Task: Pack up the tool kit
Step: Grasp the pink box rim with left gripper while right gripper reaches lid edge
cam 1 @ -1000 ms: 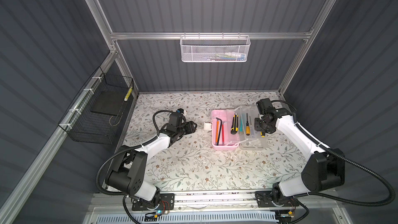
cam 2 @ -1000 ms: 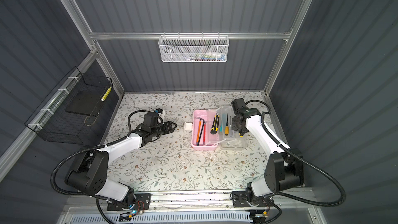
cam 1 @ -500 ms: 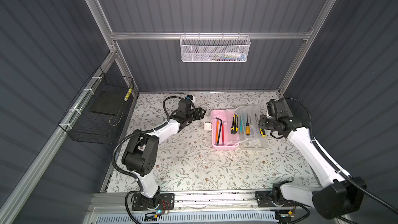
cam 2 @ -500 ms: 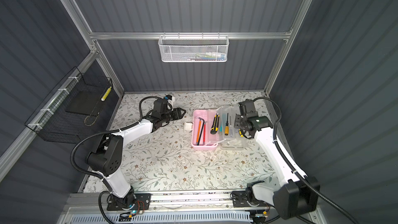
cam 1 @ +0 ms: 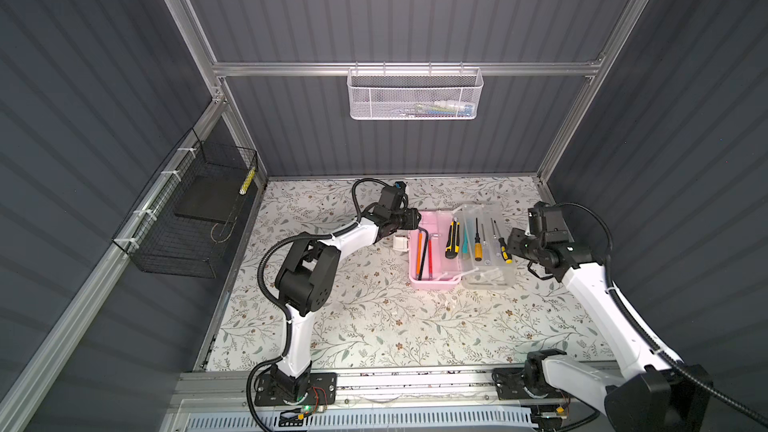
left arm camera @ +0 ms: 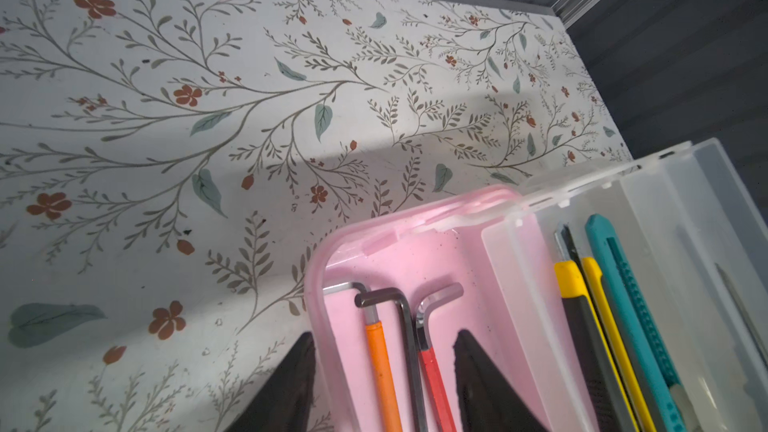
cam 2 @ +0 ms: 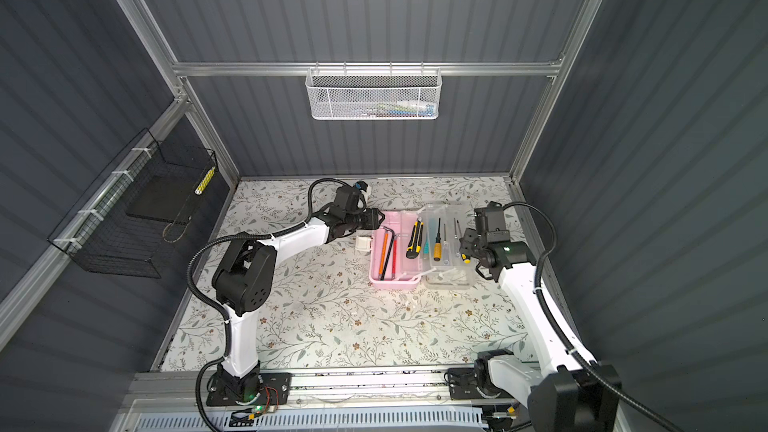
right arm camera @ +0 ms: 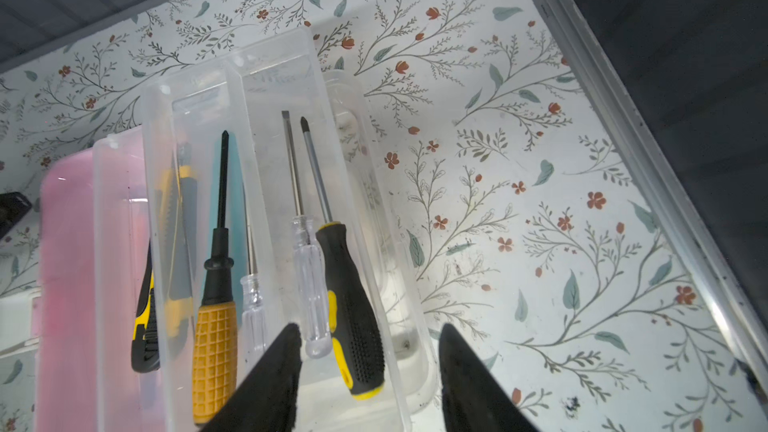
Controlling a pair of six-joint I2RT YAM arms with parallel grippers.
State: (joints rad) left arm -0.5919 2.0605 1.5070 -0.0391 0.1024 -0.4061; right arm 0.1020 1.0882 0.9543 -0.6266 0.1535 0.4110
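Right pincer (right arm camera: 370, 328) just spread, empty; black-yellow screwdriver (right arm camera: 349, 284) lies under its tips in the clear tray (right arm camera: 270, 89). I'd say that one's packed.

We cannot tell what lies in the white mesh basket (cam 1: 374, 97), far beyond both grippers: too small. In the left wrist view the hex keys (left arm camera: 376, 351) run off the picture's edge between the fingers of the left gripper (left arm camera: 384, 333), and the utility knives (left arm camera: 582, 326) just beside it are cut off too. Past the right gripper (right arm camera: 370, 326), those knives show only as blurs behind the clear plastic tray (right arm camera: 274, 89).
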